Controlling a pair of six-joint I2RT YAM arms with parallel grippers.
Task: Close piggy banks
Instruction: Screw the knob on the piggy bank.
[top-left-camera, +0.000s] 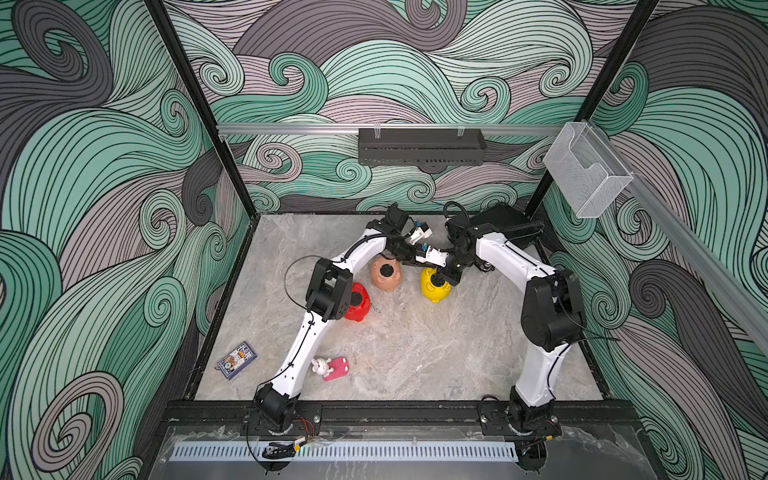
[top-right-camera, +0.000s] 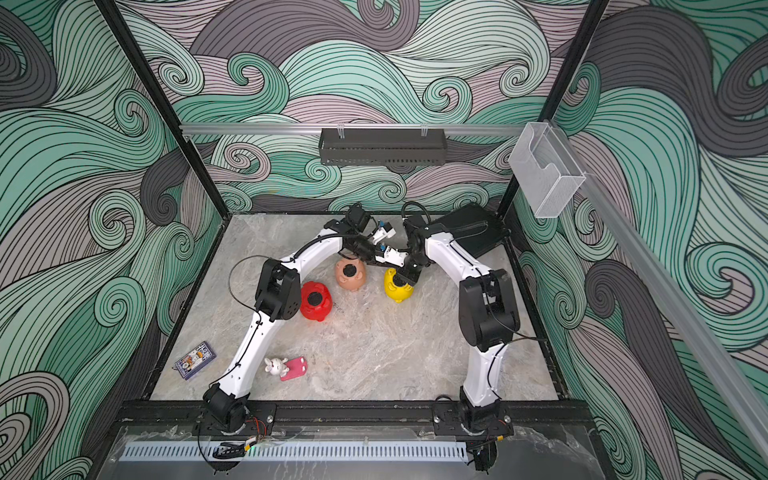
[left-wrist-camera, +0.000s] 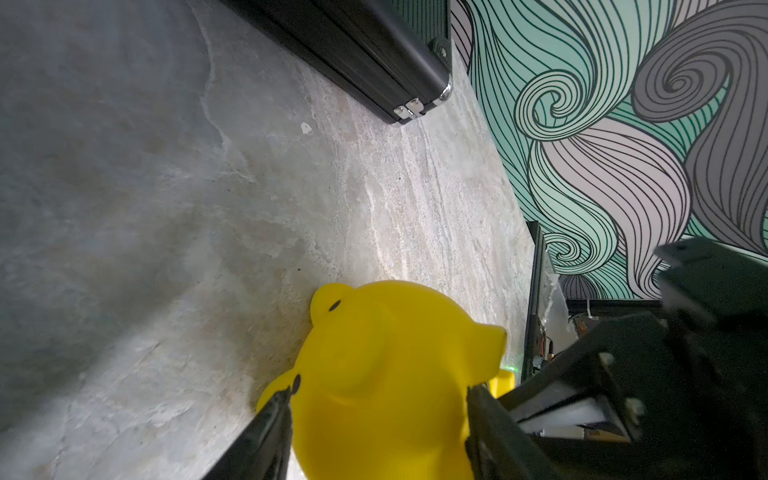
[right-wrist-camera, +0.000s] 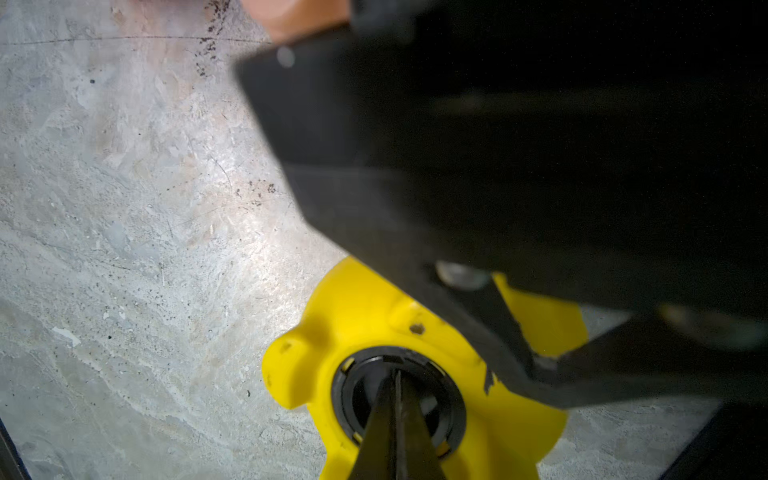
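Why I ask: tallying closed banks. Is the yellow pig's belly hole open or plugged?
Plugged: a black plug sits in the yellow pig's belly hole, under the shut right gripper. Fully seated: cannot tell.

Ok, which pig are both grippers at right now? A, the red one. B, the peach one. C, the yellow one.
C: the left gripper has a finger on each side of the yellow pig, and the right gripper, shut, rests its tips on that pig's black plug.
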